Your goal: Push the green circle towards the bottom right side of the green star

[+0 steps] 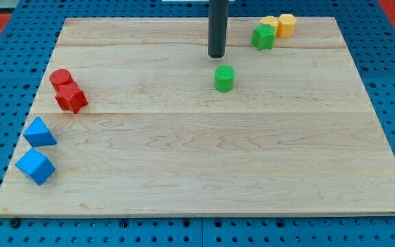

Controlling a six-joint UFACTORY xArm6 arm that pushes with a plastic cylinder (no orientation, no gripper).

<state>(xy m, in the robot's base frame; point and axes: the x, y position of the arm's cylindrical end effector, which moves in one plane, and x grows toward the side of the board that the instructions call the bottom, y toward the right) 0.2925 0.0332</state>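
Note:
The green circle [224,78] stands on the wooden board near the view's top centre. My tip [216,55] is just above it and slightly to its left, a small gap away, not touching. The green star [263,37] sits at the view's top right, up and to the right of the circle, against the yellow blocks.
Two yellow blocks [269,24] [286,25] sit at the top right beside the green star. A red circle [60,78] and a red star [70,99] sit at the left. Two blue blocks [40,132] [35,167] lie at the lower left. The board's edge [197,213] runs along the bottom.

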